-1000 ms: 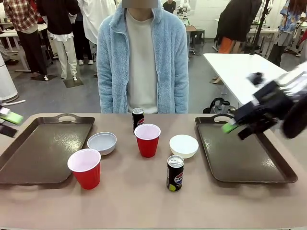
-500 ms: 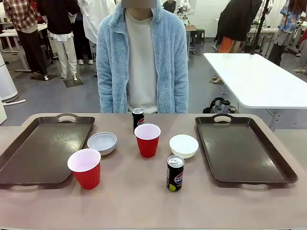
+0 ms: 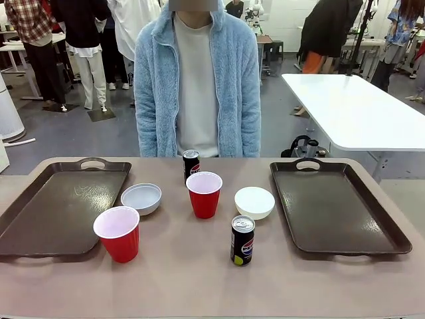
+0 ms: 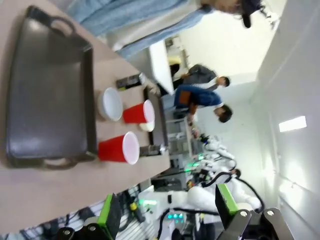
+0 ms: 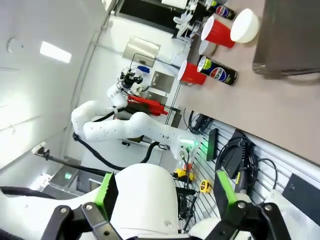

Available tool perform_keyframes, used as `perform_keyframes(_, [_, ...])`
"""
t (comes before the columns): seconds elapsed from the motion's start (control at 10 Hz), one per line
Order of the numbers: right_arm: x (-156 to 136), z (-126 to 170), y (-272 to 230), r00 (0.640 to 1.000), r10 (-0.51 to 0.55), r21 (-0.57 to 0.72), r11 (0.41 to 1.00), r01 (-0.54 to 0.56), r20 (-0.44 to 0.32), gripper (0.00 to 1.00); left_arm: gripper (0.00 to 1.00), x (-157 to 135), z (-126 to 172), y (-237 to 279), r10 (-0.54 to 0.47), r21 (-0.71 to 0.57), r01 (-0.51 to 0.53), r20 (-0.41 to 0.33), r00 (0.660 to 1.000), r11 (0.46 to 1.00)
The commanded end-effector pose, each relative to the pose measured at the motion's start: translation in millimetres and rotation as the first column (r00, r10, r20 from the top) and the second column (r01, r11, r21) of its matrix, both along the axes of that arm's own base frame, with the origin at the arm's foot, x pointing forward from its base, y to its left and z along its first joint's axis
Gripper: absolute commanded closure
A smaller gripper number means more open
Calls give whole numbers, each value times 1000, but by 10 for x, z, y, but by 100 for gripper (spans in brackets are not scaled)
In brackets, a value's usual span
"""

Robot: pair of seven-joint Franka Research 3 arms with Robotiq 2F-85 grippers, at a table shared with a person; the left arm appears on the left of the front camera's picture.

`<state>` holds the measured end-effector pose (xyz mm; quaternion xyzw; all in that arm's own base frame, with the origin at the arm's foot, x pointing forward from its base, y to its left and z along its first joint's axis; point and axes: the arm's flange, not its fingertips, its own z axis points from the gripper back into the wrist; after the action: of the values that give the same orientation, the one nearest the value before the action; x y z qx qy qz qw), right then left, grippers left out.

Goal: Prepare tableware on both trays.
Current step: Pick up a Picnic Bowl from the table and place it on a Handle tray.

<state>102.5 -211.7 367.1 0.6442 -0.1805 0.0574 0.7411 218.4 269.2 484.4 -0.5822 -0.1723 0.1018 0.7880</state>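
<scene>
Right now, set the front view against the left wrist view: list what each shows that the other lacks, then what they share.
Front: the right tray's full floor and the person's whole torso. Left wrist: the left gripper, jaws open, holding nothing. Shared: the left tray, near red cup, far red cup, grey bowl, near can, far can.

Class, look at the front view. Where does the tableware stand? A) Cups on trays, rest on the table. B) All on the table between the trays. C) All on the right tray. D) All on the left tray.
B: both red cups, both bowls and both cans stand on the table, between the left tray and the right tray.
</scene>
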Motion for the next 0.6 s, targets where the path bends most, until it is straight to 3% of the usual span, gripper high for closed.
perform_keyframes(0.0, [-183,13,406,1000,-1,-32,999,2,30,0,0,-2,-44,-78,-57,109,64,-70,996,992])
perform_keyframes(0.5, [-96,285,495,995,-6,-53,998,12,100,0,0,60,-419,-124,-112,53,114,-48,993,992])
